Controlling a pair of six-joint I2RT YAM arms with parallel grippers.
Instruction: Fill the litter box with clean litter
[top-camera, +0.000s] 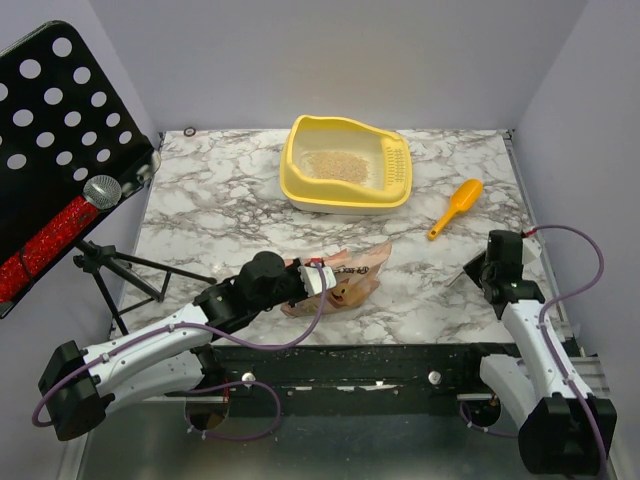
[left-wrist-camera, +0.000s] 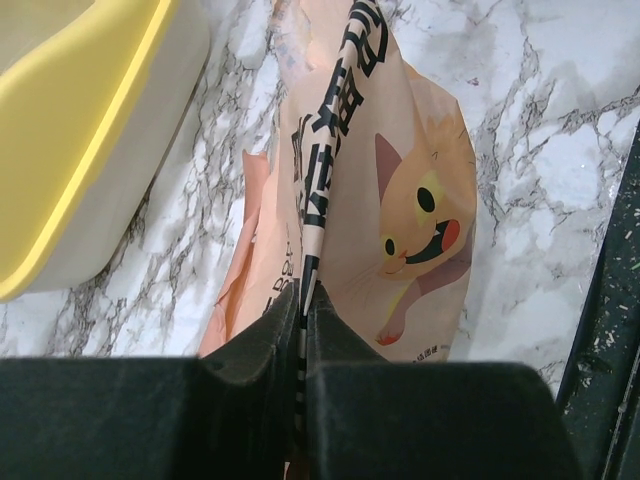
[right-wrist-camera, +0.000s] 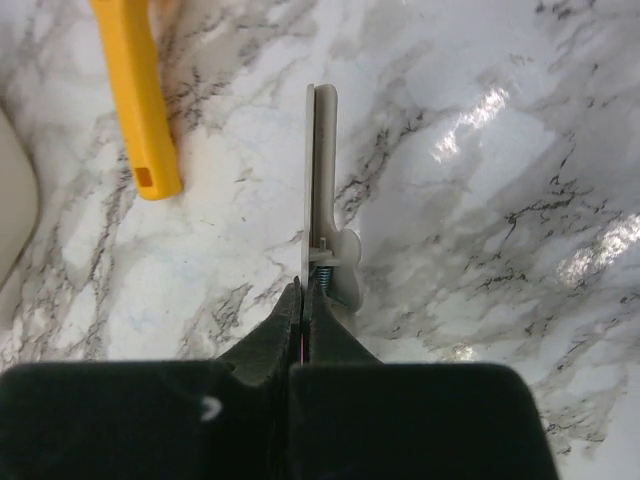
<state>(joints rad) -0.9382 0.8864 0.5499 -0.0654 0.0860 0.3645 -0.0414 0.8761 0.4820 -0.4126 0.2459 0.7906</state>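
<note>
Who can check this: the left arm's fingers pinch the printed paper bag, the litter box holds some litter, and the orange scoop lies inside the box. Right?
Not quite. The top external view shows the orange scoop on the table, right of the litter box, not inside it. The left arm's fingers do pinch the paper bag, and the box holds some litter.

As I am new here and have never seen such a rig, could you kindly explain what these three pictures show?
Two robot arms are bolted at the near edge of a marble table. The wide picture looks down from above and behind them; the other two come from a camera on each wrist. On the table stand the litter box, with some clean litter inside, and an orange scoop. The left gripper pinches a printed paper bag; the right gripper is shut on a thin pale clip.
</note>
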